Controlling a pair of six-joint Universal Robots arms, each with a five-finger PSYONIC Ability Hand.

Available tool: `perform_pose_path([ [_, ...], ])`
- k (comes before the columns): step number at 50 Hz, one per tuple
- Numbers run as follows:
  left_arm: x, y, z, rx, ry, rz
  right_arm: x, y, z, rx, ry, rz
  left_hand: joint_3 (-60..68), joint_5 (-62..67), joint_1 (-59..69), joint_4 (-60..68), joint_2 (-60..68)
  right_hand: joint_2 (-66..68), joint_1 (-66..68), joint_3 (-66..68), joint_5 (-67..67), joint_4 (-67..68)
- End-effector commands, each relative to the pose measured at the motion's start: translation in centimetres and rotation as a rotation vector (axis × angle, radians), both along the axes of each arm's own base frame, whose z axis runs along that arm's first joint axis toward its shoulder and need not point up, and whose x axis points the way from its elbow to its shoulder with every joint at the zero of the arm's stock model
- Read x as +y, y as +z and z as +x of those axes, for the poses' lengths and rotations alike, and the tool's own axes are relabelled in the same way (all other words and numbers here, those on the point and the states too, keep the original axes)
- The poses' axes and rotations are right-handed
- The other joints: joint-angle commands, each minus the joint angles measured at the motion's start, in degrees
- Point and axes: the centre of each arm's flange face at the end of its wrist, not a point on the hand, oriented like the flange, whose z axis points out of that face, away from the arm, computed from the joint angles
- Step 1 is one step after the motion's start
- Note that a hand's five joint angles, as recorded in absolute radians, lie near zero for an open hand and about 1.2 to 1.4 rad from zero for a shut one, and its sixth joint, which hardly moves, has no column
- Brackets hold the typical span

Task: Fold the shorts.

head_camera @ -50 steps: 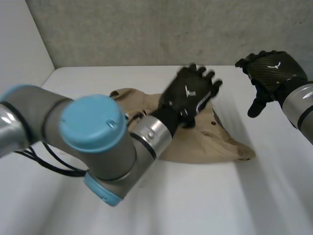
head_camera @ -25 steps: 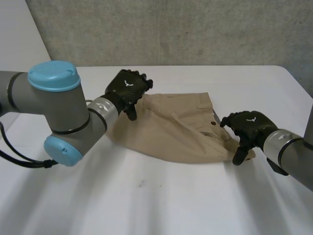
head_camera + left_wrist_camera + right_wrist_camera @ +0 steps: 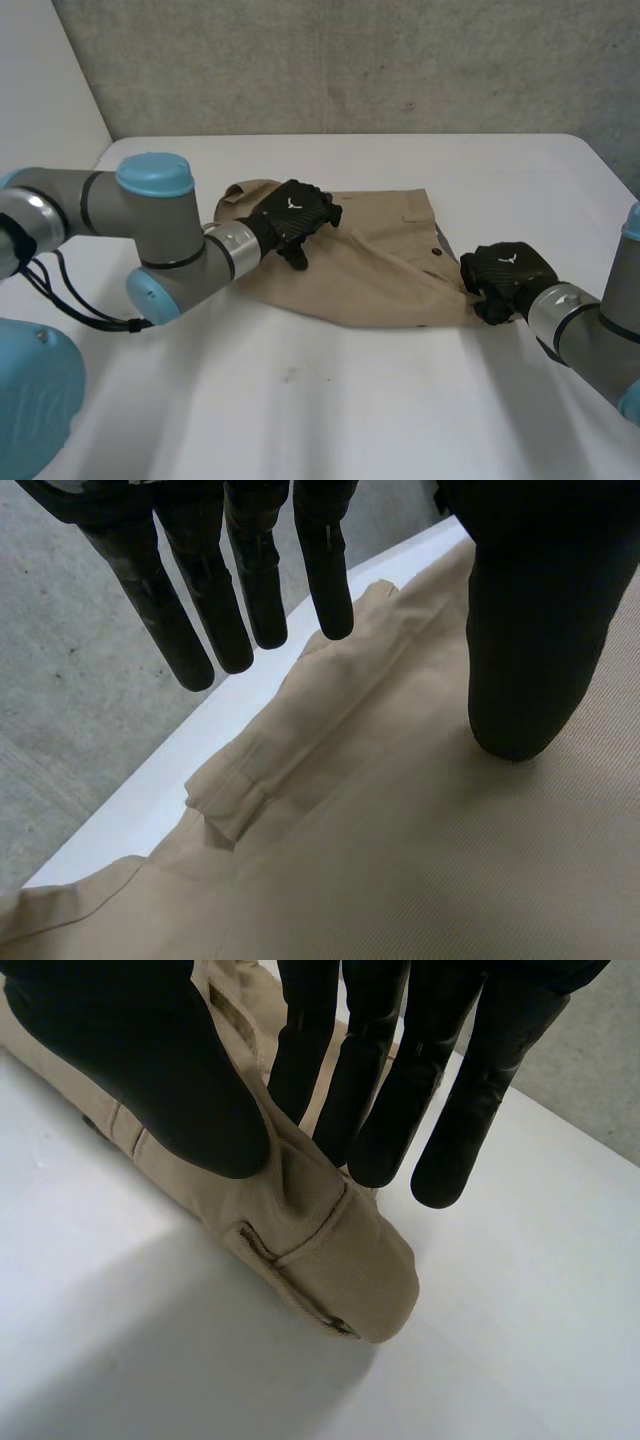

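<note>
Lying long-ways L to R toward the far edge of the table (image 3: 350, 400), the shorts (image 3: 380, 260) stretch between both hands. Left hand (image 3: 293, 212) rests on the L end, fingers straight, thumb pressing down. Right hand (image 3: 505, 272) pinches the R end corner w/ thumb & fingers, so it looks readiest to lift.

The white worktop (image 3: 330, 410) carries a single pair of tan shorts (image 3: 380, 275), which lies directly on it a little toward 12 o'clock of its middle. The shorts are spread mostly flat, with the long side running from 9 o'clock to 3 o'clock and soft creases across the cloth. The end at 3 o'clock is bunched into a thick, rounded corner with a belt loop, resting on the white surface. A small dark button shows near that end. The edge toward 12 o'clock has a folded, stitched band.
</note>
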Motion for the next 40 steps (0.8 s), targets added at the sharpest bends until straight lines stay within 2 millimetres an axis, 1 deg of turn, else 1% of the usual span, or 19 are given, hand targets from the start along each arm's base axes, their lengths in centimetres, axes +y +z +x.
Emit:
perform_pose_path([
  [1,-1.2,-0.7,-0.9,0.013,0.004,-0.032,1.5,0.6,0.4,0.007,0.079,-0.013,2.83,3.58,2.79,3.22,3.11,13.1,25.8,12.71,14.56,12.0],
  [2,-1.2,-0.7,-1.0,0.014,0.002,-0.033,1.5,0.6,0.4,0.007,0.079,-0.013,2.83,3.58,2.79,3.22,3.1,13.1,25.8,12.71,14.56,12.0],
  [5,-1.4,-0.5,-1.2,0.019,0.004,-0.046,3.2,2.6,0.7,0.019,0.171,-0.081,2.83,3.58,2.79,3.22,3.1,13.1,25.8,12.71,14.56,12.0],
  [6,-1.7,0.0,-1.5,0.033,0.002,-0.072,3.5,3.3,0.8,0.016,0.184,-0.102,2.49,3.25,2.46,2.89,2.77,13.1,25.8,12.71,14.56,12.0],
  [9,-2.0,0.7,-1.7,0.044,0.001,-0.092,4.1,4.0,0.8,0.019,0.193,-0.123,2.49,3.24,2.46,2.88,2.77,13.1,25.8,12.71,14.56,12.0],
  [11,-2.2,1.4,-1.8,0.055,0.001,-0.114,4.4,4.0,0.9,0.021,0.201,-0.125,2.49,3.24,2.46,2.88,2.77,13.1,25.8,12.71,14.56,12.0],
  [15,-2.5,1.6,-1.9,0.062,-0.001,-0.127,4.9,3.9,0.9,0.022,0.209,-0.116,2.66,3.41,2.63,3.05,2.94,13.1,25.8,12.71,14.56,12.0],
  [16,-2.4,1.5,-2.0,0.062,-0.002,-0.126,5.0,4.0,1.0,0.021,0.213,-0.119,2.66,3.41,2.63,3.05,2.94,13.1,25.8,12.71,14.56,12.0],
  [17,-2.2,0.8,-2.3,0.057,-0.011,-0.116,5.2,4.1,1.1,0.019,0.219,-0.122,2.66,3.41,2.63,3.05,2.94,13.1,25.8,12.71,14.56,12.0],
  [20,-1.9,0.5,-2.7,0.055,-0.022,-0.113,5.5,4.2,1.3,0.018,0.228,-0.127,2.82,3.58,2.79,3.22,3.1,13.1,25.8,12.71,14.56,12.0],
  [21,-1.7,0.0,-2.8,0.05,-0.029,-0.105,5.8,4.3,1.5,0.019,0.241,-0.13,2.83,3.58,2.79,3.22,3.1,13.1,25.8,12.71,14.56,12.0],
  [26,-1.9,0.2,-3.0,0.056,-0.03,-0.117,6.1,4.7,1.6,0.03,0.256,-0.153,3.16,3.91,3.13,3.56,3.44,13.1,25.8,12.71,14.56,12.0],
  [28,-1.9,0.5,-3.0,0.061,-0.03,-0.125,6.1,4.8,1.5,0.039,0.253,-0.164,3.16,3.91,3.13,3.56,3.44,13.1,25.8,12.71,14.56,12.0],
  [29,-2.0,2.2,-3.1,0.079,-0.032,-0.158,5.9,5.0,1.4,0.052,0.249,-0.177,3.33,4.08,3.3,3.72,3.61,13.1,25.8,12.71,14.56,12.0],
  [32,-1.9,5.0,-2.9,0.104,-0.031,-0.206,5.6,5.0,1.2,0.059,0.239,-0.181,3.16,3.92,3.13,3.56,3.44,13.1,25.8,12.71,14.56,12.0],
  [33,-1.8,6.2,-2.8,0.117,-0.03,-0.225,5.6,5.0,1.2,0.06,0.241,-0.184,3.16,3.91,3.13,3.56,3.44,13.1,25.8,12.71,14.56,12.0],
  [34,-1.8,6.7,-2.7,0.121,-0.03,-0.233,5.6,5.0,1.2,0.06,0.241,-0.182,3.16,3.91,3.13,3.56,3.44,13.1,25.8,12.71,14.56,12.0],
  [36,-1.8,7.0,-2.7,0.124,-0.029,-0.239,5.7,4.9,1.3,0.06,0.245,-0.181,3.33,4.08,3.3,3.72,3.61,13.1,25.8,12.71,14.56,12.0],
  [40,-1.6,5.7,-2.7,0.107,-0.033,-0.209,5.7,4.9,1.4,0.06,0.249,-0.179,3.5,4.25,3.47,3.89,3.78,13.1,25.8,12.71,14.56,12.0],
])
